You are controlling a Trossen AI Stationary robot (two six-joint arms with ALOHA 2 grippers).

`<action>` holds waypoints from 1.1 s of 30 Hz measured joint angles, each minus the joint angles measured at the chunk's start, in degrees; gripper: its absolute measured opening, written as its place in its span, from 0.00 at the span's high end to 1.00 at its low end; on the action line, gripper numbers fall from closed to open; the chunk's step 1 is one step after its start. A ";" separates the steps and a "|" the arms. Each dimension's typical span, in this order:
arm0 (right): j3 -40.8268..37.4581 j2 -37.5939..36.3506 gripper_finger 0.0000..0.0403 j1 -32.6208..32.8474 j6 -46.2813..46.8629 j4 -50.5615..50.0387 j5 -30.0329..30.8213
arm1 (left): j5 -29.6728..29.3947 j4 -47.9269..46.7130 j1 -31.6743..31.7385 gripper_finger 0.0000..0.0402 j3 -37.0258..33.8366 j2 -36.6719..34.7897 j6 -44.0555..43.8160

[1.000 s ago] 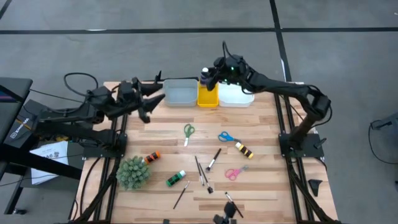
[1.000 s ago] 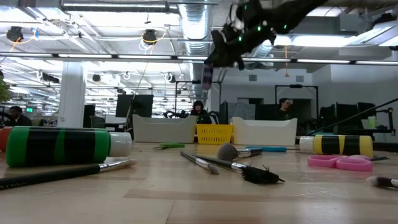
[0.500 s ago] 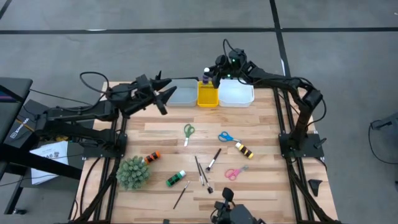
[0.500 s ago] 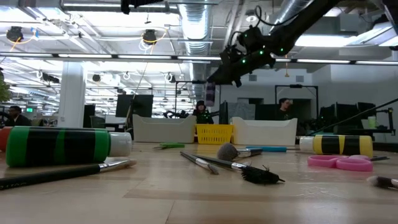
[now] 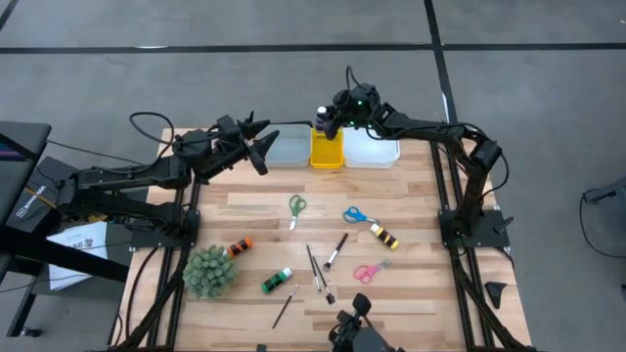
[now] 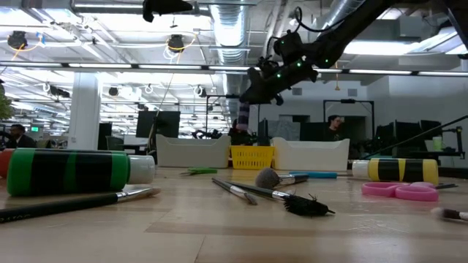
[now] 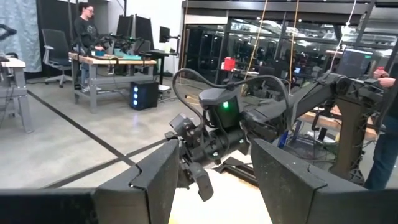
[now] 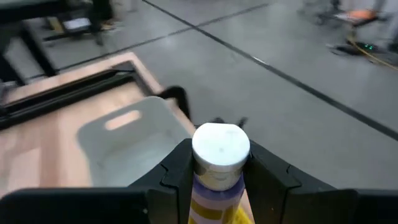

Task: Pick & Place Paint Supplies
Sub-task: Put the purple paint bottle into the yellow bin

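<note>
My right gripper [image 5: 329,115] is shut on a purple-and-yellow striped paint bottle [image 8: 216,163] with a white cap, above the yellow tray [image 5: 327,153] at the table's far edge. In the low view the bottle [image 6: 243,114] hangs over that tray [image 6: 252,156]. My left gripper [image 5: 258,149] hovers open by the left end of the grey tray [image 5: 285,148], with nothing between its fingers [image 7: 163,179]. Orange [image 5: 240,246], green [image 5: 276,281] and yellow [image 5: 383,236] bottles, brushes [image 5: 315,266] and three scissors [image 5: 296,207] lie flat on the wood. My right gripper pinches the bottle's upper body just under the white cap [image 8: 214,184] between its two fingers [image 8: 178,169]. The fingers come nearly level, slanting a little down, from the table's right side. The bottle stands upright with its cap up, lifted clear above the yellow tray.
A white tray [image 5: 373,149] stands right of the yellow one. A spiky green plant ball [image 5: 209,271] sits near the front left. Blue scissors [image 5: 357,215] and pink scissors [image 5: 367,272] lie right of centre. People and desks show in the room beyond.
My right gripper has sunk toward the yellow tray with the bottle, which stays upright. My left gripper has moved toward the table's right, closing on the grey tray's left end, and has stayed open.
</note>
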 joint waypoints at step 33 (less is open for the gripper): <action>-12.04 0.75 0.74 6.66 8.15 11.67 23.35 | 0.03 0.00 0.00 0.52 0.00 -0.02 2.36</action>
